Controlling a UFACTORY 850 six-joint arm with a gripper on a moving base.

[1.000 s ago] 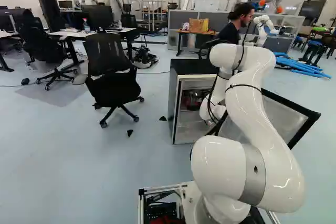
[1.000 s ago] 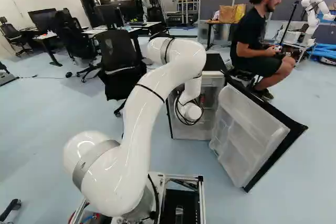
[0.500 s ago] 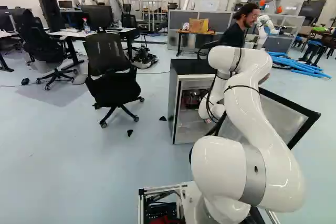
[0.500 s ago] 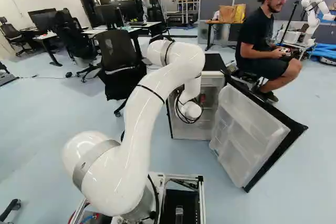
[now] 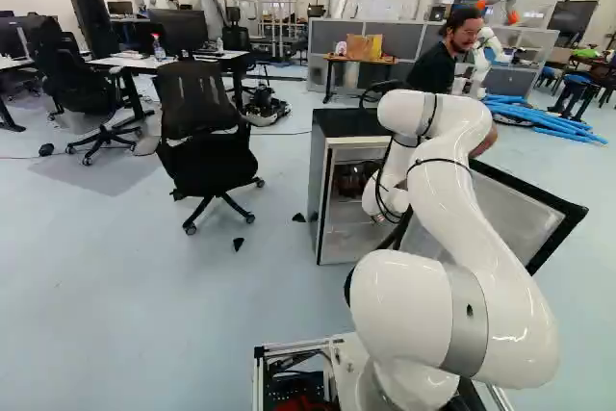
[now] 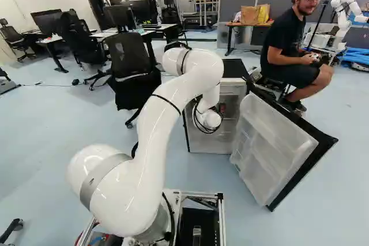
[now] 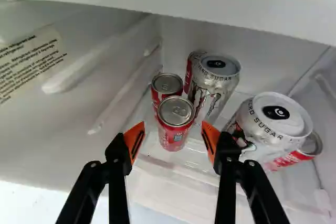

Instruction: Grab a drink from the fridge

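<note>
While my gripper point(image 7: 172, 128) stands wide open and empty, the near red can point(image 7: 175, 132) sits ahead of it inside the fridge point(image 5: 348, 123); I judge I'm lining up, and should ease forward before closing.

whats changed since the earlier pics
The arm has swung slightly left in both base views, its end still at the fridge. The base has not moved; the fridge door stays open. No earlier wrist view shows whether the gripper changed; it is open now.
</note>
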